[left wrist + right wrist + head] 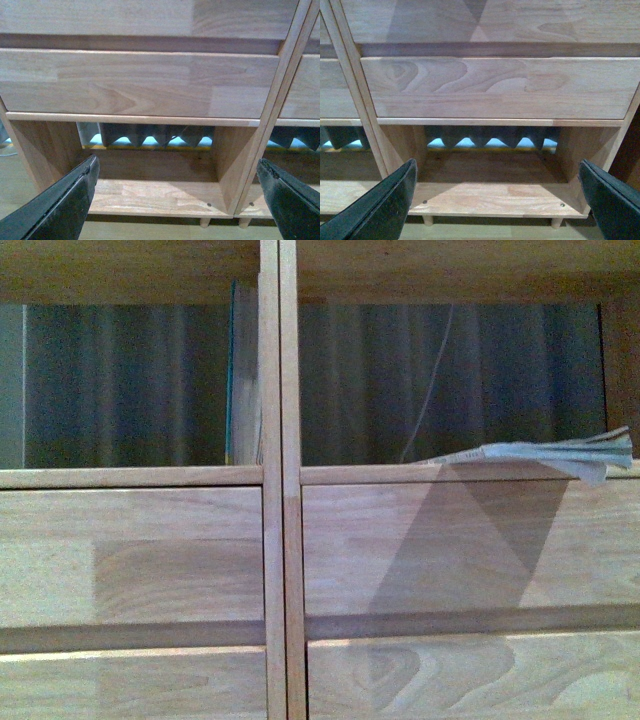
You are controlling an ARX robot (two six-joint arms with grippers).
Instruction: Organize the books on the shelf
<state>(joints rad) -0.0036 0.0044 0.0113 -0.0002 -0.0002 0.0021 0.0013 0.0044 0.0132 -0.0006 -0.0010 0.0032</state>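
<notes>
1. My left gripper (pixel 177 162) hangs spread wide with nothing between its fingers, facing a bare bottom compartment (pixel 155 196) of the bookcase (pixel 130 477), low under the drawer fronts (pixel 450 540).
2. My right gripper (pixel 497 163) is the same: jaws wide apart, holding nothing, aimed at the neighbouring bottom compartment (pixel 490 198). In the front view neither arm shows at all.
3. Up in the front view, the teal-edged book (pixel 238 370) stands upright in the left compartment, pressed against the centre upright (pixel 270 390). That lean looks deliberate, since so thin a book would tip over without a wall beside it.
4. The floppy paperback (pixel 560 452) lies flat on the floor of the right compartment, at its right end, its pages fanned a little. Its near edge sticks out past the front rail and droops slightly over the drawer below.
5. I judge that the paperback is the job left: it is lying down and overhanging rather than shelved on edge, and a nudge could slide it off.
6. Both grippers sit well below that level, so my guess is one arm must rise before any grasp. Wide-open jaws suit a thin, limp cover, pinched near the spine so it does not buckle.
7. Behind the open back, a curtain (pixel 120 380) and a thin cable (pixel 432 380) show through.
</notes>
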